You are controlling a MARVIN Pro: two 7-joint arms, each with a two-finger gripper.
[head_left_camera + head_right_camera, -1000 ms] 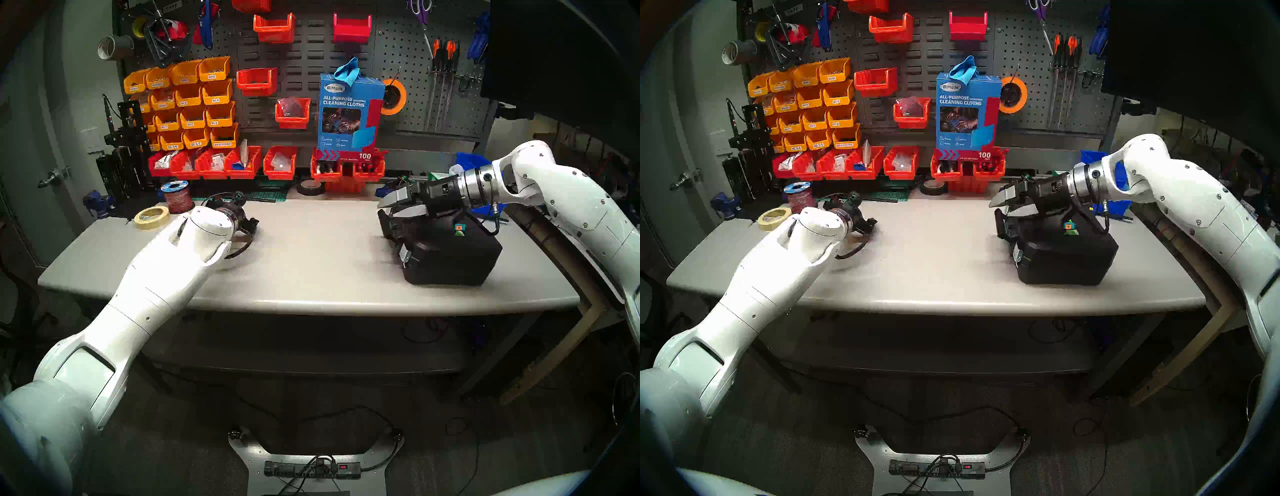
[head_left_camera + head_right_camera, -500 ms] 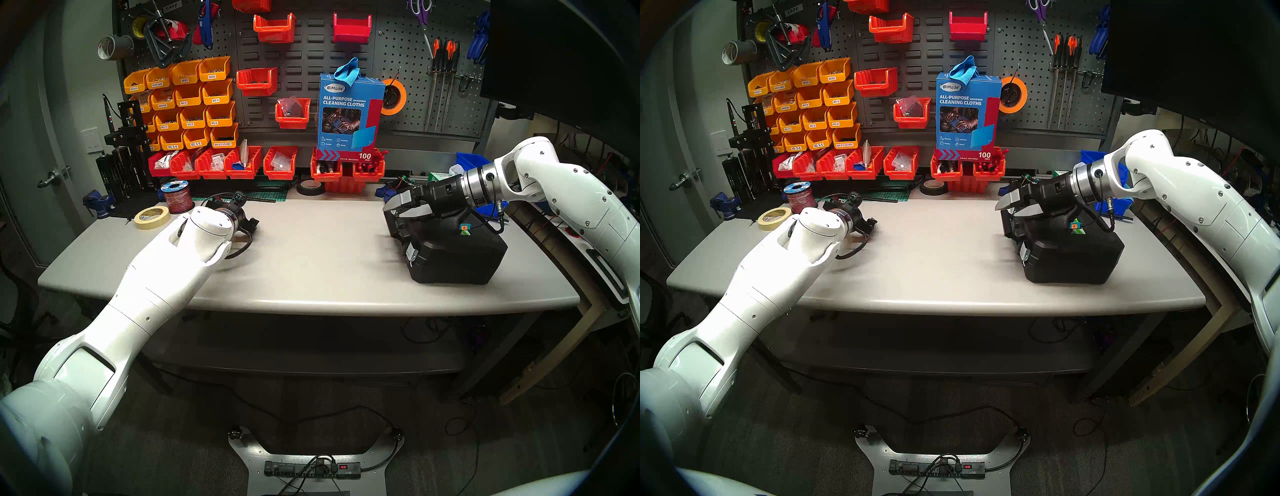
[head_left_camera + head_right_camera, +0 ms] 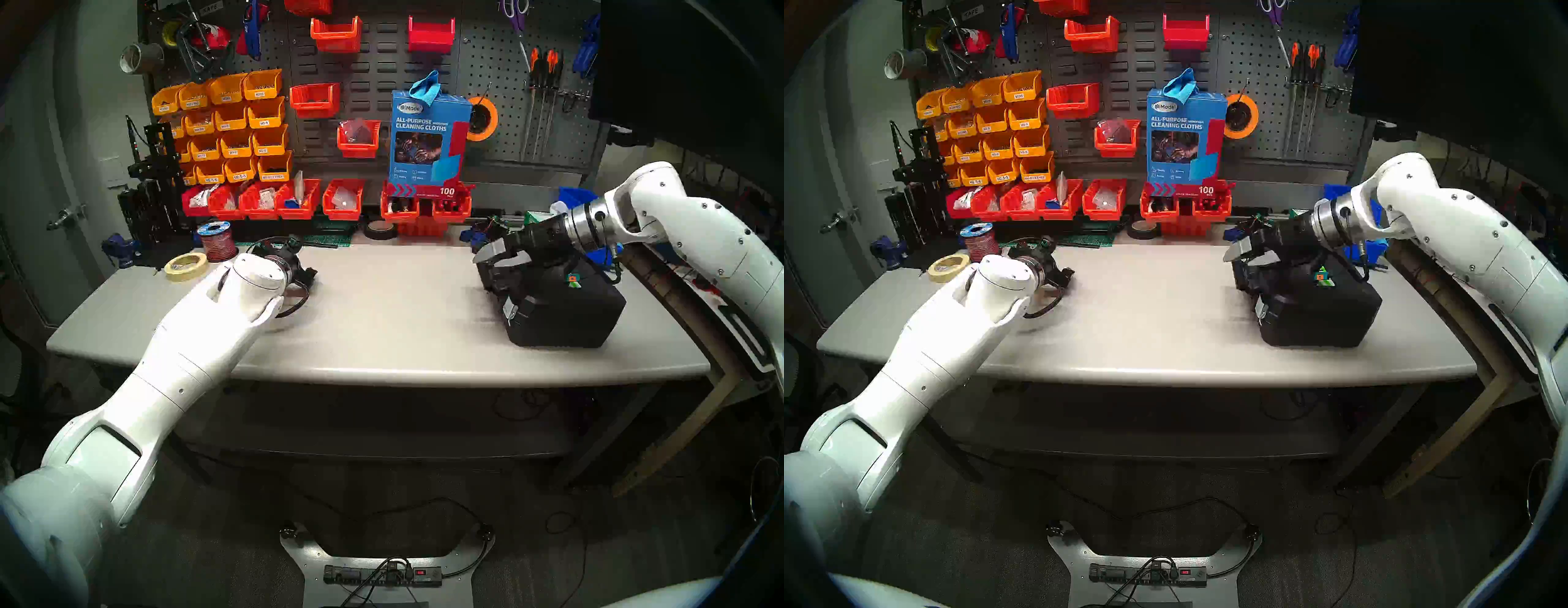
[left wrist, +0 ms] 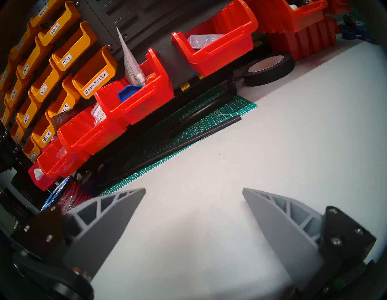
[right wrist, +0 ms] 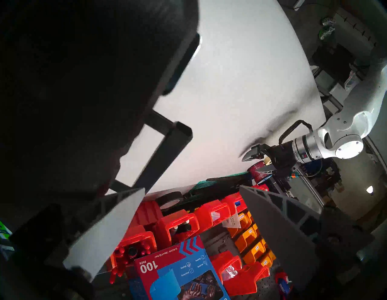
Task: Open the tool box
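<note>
Indoors, grey worktable (image 3: 382, 322), pegboard wall (image 3: 500, 72), red bins (image 3: 343, 197), tool box (image 3: 564, 310).

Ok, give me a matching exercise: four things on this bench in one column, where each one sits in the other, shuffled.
1. tool box
2. masking tape roll
3. black tape roll
4. left hand

A. table's back edge, below the red bins
B. open over bare tabletop
C. table's right side, under the right hand
D. table's far left corner

Pairs: 1-C, 2-D, 3-A, 4-B
</note>
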